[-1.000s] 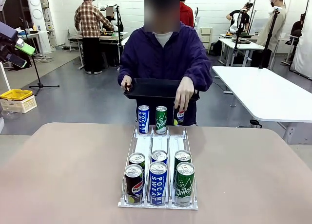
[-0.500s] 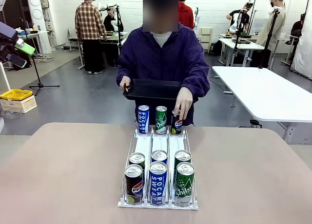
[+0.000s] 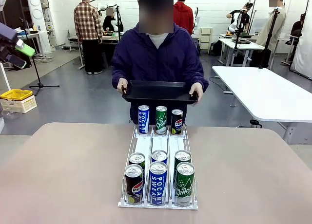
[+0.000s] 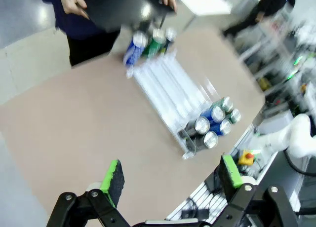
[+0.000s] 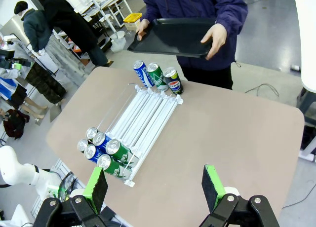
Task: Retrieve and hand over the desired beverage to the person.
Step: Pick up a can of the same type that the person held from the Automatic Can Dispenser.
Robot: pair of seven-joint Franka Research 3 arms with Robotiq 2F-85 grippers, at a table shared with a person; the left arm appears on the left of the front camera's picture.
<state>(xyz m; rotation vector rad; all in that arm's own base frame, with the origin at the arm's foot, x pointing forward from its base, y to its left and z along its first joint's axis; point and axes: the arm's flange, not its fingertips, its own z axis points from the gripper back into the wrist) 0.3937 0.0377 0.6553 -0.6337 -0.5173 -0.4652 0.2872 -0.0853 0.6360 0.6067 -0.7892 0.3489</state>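
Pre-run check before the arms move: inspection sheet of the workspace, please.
Surface: tan table, carrying the can rack.
Job's things: six near cans in two rows at the rack's robot end; three far cans, Pocari Sweat, Chilsung, Pepsi; person holds black tray in both hands.
Clutter: nothing seen.
Grippers: left gripper open, empty; right gripper open, empty.
Cables: cable on the floor beside the person.
Surroundings: white table, yellow crate, other people behind.

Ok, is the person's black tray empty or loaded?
Empty. The right wrist view looks down into the black tray and its floor is bare; the person holds it by both ends.
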